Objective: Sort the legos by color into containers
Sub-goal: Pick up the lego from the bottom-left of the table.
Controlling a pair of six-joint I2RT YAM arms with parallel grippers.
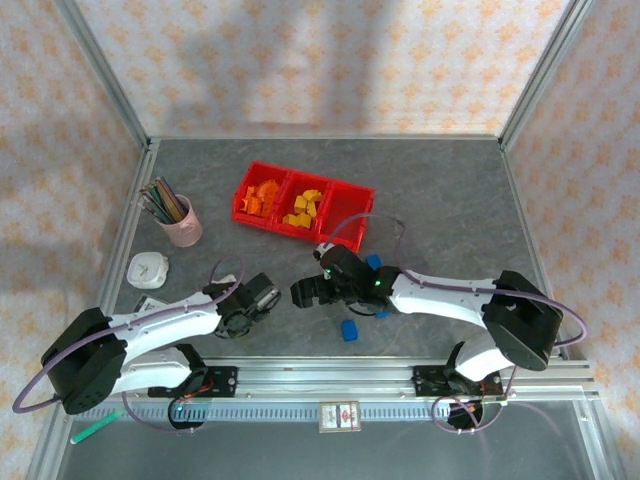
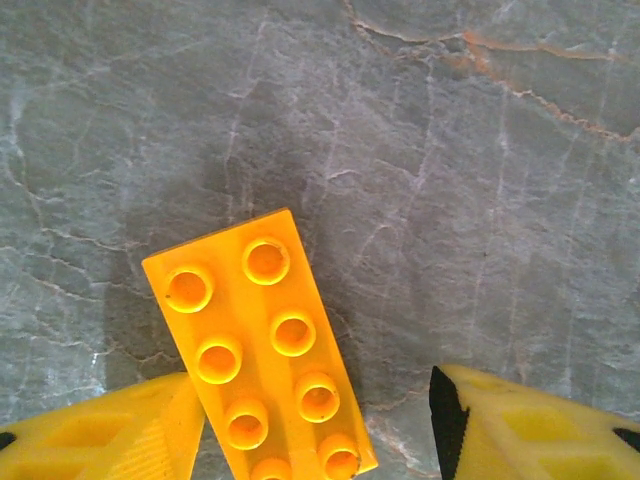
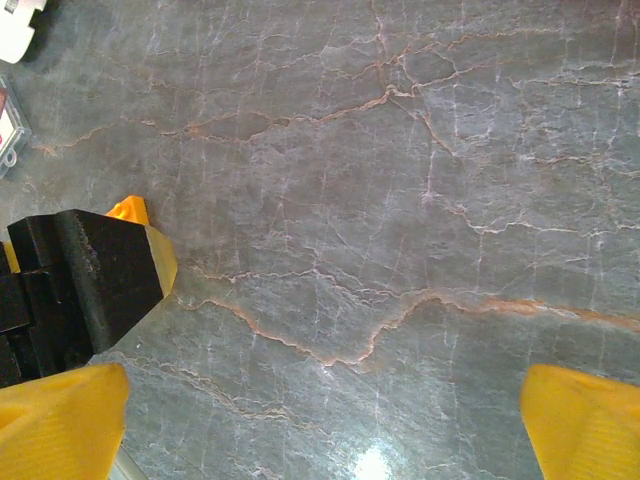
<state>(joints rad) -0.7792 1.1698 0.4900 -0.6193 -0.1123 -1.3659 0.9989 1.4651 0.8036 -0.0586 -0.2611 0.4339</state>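
Left gripper (image 2: 318,445) spread wide around yellow brick (image 2: 258,350), which lies studs-up and skewed on grey table (image 2: 450,150), crowding one finger. Right gripper (image 3: 320,425) spread, nothing between fingers, just beside left. Red containers (image 1: 345,207) at far centre. Risk: closing on skewed brick may twist or squirt it out; grippers close enough to clash.
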